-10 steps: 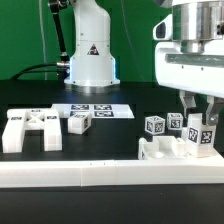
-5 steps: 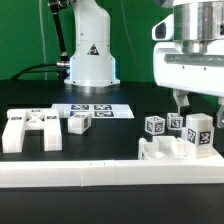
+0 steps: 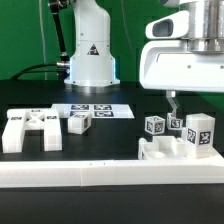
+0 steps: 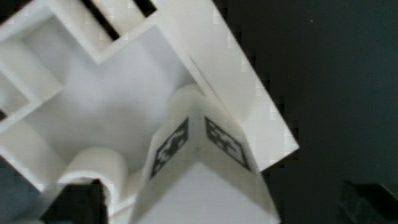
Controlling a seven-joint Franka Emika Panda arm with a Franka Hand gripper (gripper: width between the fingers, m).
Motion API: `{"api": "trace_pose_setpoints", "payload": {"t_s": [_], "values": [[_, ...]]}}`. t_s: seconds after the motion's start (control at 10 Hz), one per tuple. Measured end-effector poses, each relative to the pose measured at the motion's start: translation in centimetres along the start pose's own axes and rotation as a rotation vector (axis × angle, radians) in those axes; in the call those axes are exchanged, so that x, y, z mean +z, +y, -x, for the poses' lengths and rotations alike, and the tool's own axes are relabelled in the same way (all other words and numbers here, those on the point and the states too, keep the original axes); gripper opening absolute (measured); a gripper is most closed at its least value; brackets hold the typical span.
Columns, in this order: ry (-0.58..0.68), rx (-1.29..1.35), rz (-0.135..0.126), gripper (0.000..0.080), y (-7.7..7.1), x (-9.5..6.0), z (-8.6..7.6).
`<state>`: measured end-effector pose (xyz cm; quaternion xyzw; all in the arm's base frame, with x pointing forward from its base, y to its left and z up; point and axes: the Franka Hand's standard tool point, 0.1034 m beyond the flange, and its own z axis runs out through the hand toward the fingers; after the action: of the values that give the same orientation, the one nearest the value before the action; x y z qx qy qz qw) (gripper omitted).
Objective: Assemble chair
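Observation:
The chair is in loose white tagged parts. At the exterior view's right a flat panel piece [image 3: 160,151] lies against the border frame. A blocky leg [image 3: 200,133] stands upright on its right end. My gripper [image 3: 192,104] hangs just above that leg, open and holding nothing; one finger [image 3: 172,102] shows to the leg's left. The wrist view looks straight down on the leg [image 4: 199,150] with its two tags and on the panel [image 4: 98,95]. Two tagged pieces [image 3: 154,126] [image 3: 176,123] stand behind the panel. A crossed piece [image 3: 28,130] and a small block [image 3: 80,123] lie at the left.
The long white border frame [image 3: 100,178] runs along the front. The marker board [image 3: 92,111] lies flat behind the left parts. The arm's base [image 3: 90,60] stands at the back, with cables beside it. The table is black.
The gripper has opened off the leg. The leg stays upright on the panel.

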<state>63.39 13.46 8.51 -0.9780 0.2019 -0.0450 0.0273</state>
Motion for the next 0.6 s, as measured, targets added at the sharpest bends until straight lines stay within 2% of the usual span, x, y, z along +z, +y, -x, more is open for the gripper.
{"api": "trace_pose_setpoints", "payload": {"t_s": [0.5, 0.6], "values": [[-0.003, -0.428, 0.005, 0.0649, 0.52, 0.13, -0.29], [-0.009, -0.531, 0.015, 0.0649, 0.59, 0.13, -0.29]]}}
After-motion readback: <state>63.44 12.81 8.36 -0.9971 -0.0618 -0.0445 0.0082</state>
